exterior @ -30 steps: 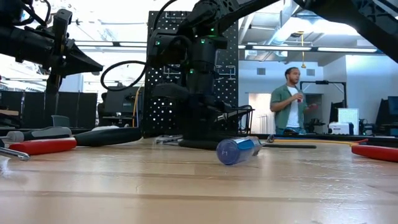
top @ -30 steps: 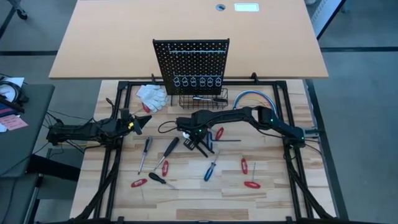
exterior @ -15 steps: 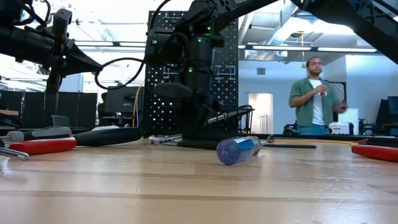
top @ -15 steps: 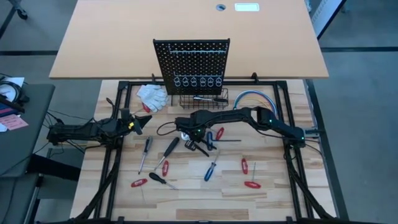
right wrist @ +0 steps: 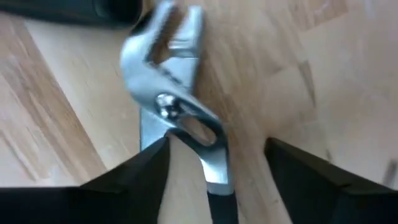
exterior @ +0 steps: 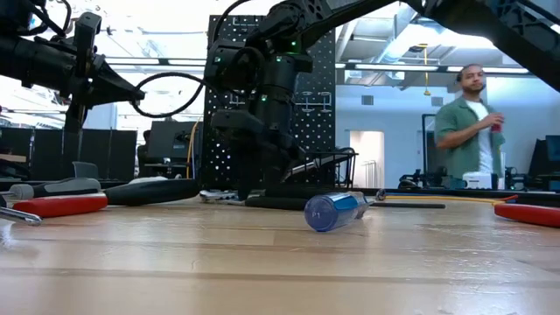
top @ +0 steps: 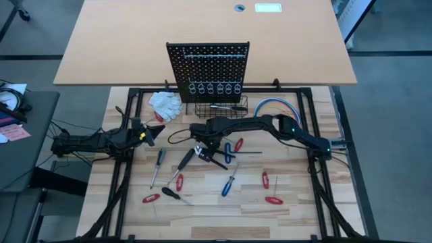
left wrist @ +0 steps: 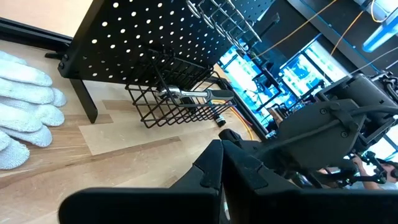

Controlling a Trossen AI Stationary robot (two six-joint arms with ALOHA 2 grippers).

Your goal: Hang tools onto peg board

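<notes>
The black peg board (top: 208, 67) stands upright at the table's far side, with silver rings and a wire basket (top: 221, 106) that holds a tool (left wrist: 186, 95). Pliers with a silver head (right wrist: 171, 93) and dark handles (top: 216, 161) lie flat on the table's middle. My right gripper (top: 202, 147) (right wrist: 217, 162) hangs low over them, open, one finger on each side of the pliers' neck. Red (top: 264, 179), black (top: 185, 160) and blue (top: 229, 182) screwdrivers lie scattered on the wood. My left gripper (top: 150, 131) (left wrist: 221, 165) waits shut above the table's left part and holds nothing. My right gripper comes from above with its fingers pointing down astride the pliers' neck (right wrist: 186, 127), just behind the pivot. One fingertip (right wrist: 152, 158) lies close against the neck, and I cannot tell whether it touches. The pliers rest flat on the table.
White gloves (top: 165, 103) lie left of the basket and a curved blue cable (top: 277, 104) lies right of it. A blue screwdriver handle (exterior: 337, 210) lies close in the low view. A person (exterior: 468, 127) stands in the room beyond the table.
My right gripper has gone a little toward the table's left and far edges, staying low over the pliers, which have shifted a little to the left. The person in the background has walked to the right.
</notes>
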